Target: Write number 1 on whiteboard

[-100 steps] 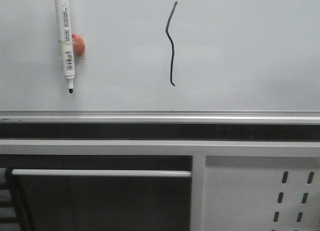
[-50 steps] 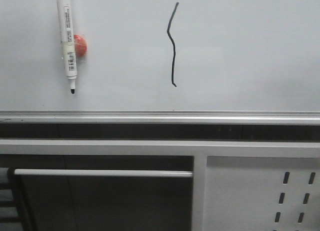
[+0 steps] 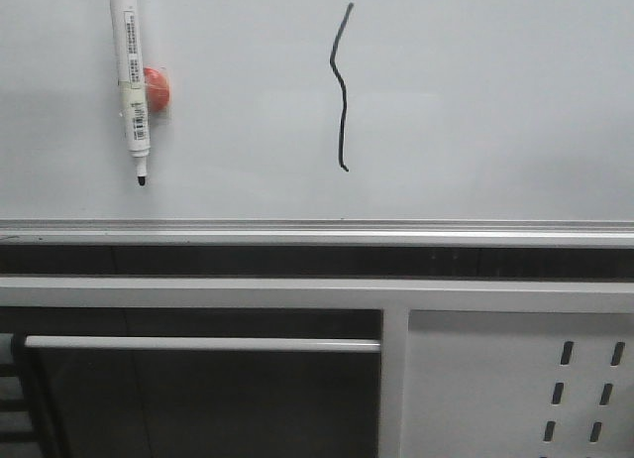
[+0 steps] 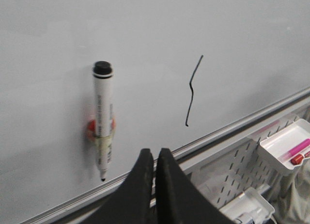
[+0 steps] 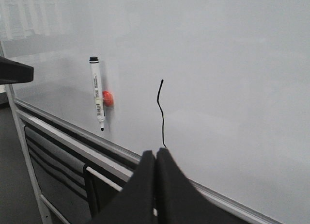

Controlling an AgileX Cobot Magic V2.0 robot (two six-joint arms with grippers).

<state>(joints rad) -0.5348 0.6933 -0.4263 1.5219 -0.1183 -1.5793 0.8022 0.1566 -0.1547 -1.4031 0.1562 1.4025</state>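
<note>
The number 1 (image 3: 341,86) is a thin wavy black vertical stroke on the whiteboard (image 3: 475,101), which has a silver lower rail. It also shows in the left wrist view (image 4: 192,90) and the right wrist view (image 5: 161,112). A white marker pen (image 3: 130,76) hangs tip down on a red magnet (image 3: 157,87), left of the stroke. My left gripper (image 4: 155,153) is shut and empty, back from the board below the marker (image 4: 102,129). My right gripper (image 5: 155,153) is shut and empty, back from the board below the stroke. Neither gripper shows in the front view.
Below the rail are a grey frame, a white horizontal bar (image 3: 198,344) and a white perforated metal panel (image 3: 515,379). The left wrist view shows a white tray (image 4: 286,146) with a pink marker hung on that panel, and another bin below it.
The front view has shifted slightly; the marker, magnet and stroke keep their places on the board.
</note>
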